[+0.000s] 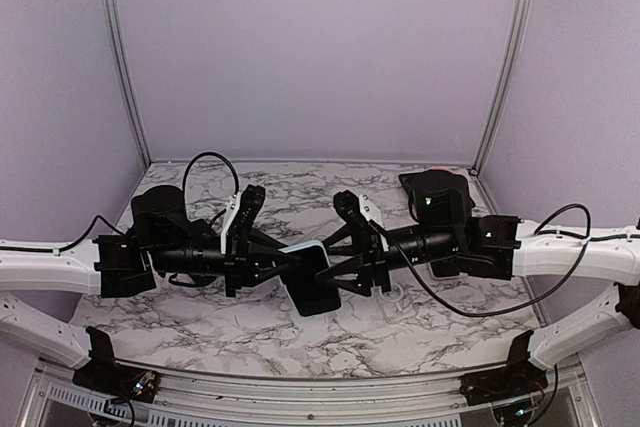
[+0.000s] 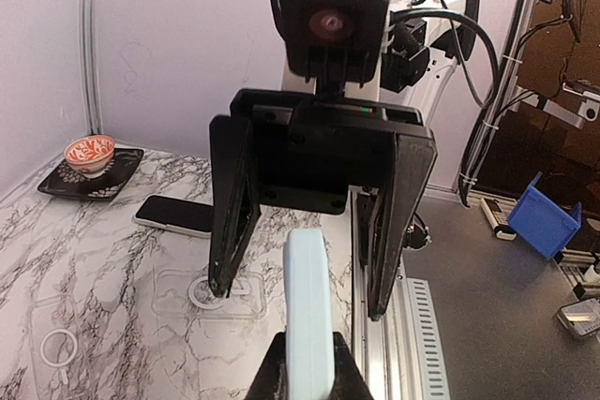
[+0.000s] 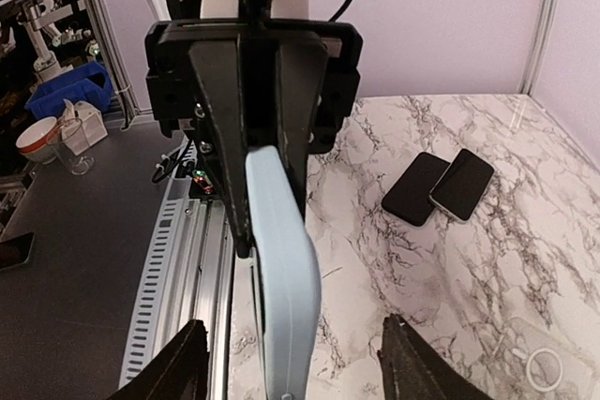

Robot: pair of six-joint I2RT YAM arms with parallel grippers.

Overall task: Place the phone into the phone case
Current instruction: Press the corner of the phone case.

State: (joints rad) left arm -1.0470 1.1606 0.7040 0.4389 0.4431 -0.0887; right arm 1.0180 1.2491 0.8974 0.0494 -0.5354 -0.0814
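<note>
The case point(image 2: 211, 292) lies flat at lower left, the phone point(image 2: 307, 325) is clamped edge-on in the left gripper point(image 2: 307, 377) at bottom centre, facing the wide-open right gripper point(image 2: 298, 297), with a bowl point(image 2: 89, 155) upper left.

Top camera looks down from behind; facing wrist cameras closely share, seemingly, the case point(image 2: 307, 316).

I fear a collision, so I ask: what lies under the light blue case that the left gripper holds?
The marble table, with a clear case lying on it close by. The spot straight beneath the light blue case is hidden by it in the top view.
</note>
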